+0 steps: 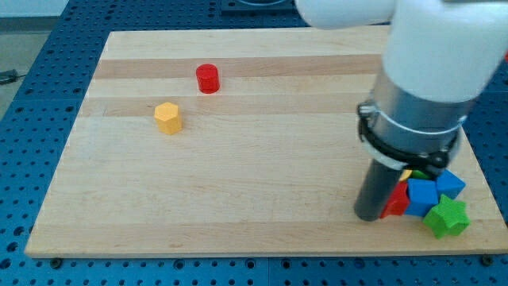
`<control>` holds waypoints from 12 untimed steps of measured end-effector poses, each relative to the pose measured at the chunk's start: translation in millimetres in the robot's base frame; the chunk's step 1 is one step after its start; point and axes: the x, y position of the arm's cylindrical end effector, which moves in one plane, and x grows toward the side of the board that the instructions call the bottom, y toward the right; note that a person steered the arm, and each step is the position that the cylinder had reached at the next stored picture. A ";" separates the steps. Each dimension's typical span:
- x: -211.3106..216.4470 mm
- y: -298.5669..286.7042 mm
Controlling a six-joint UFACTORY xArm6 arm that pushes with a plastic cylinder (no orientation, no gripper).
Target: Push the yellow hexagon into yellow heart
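Nearest, at the view's bottom right: 1 green star (446,217), 2 blue blocks (422,195) (450,183), 1 red block (395,202) and a yellow sliver (406,174), possibly the yellow heart, mostly hidden behind the arm. My tip (370,214) rests on the wooden board (262,191), touching the red block's left side; it carries no jaws. Farther, well apart at the view's upper left: 1 yellow hexagon (168,117), then 1 red cylinder (208,79) beyond it
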 end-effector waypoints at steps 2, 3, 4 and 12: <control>1.1 -50.9; -27.7 -87.9; -80.3 -93.5; -156.7 -353.8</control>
